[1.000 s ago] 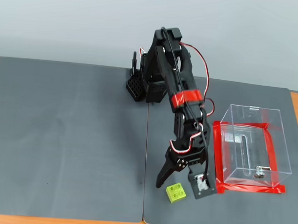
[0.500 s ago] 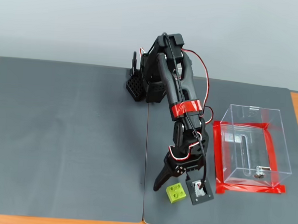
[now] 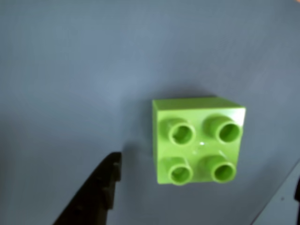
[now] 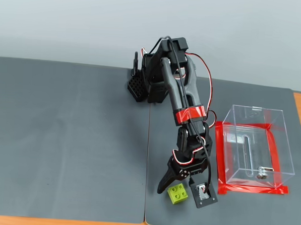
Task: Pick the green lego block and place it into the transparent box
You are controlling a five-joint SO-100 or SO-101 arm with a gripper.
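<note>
Straddling green lego block (image 4: pixel 178 193): gripper (image 4: pixel 180 191)

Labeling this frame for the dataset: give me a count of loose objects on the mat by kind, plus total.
green lego block: 1
transparent box: 1
Total: 2
The gripper straddles the block, not yet closed on it.

Black arm (image 4: pixel 178 89) with red band, red-white cables.
</note>
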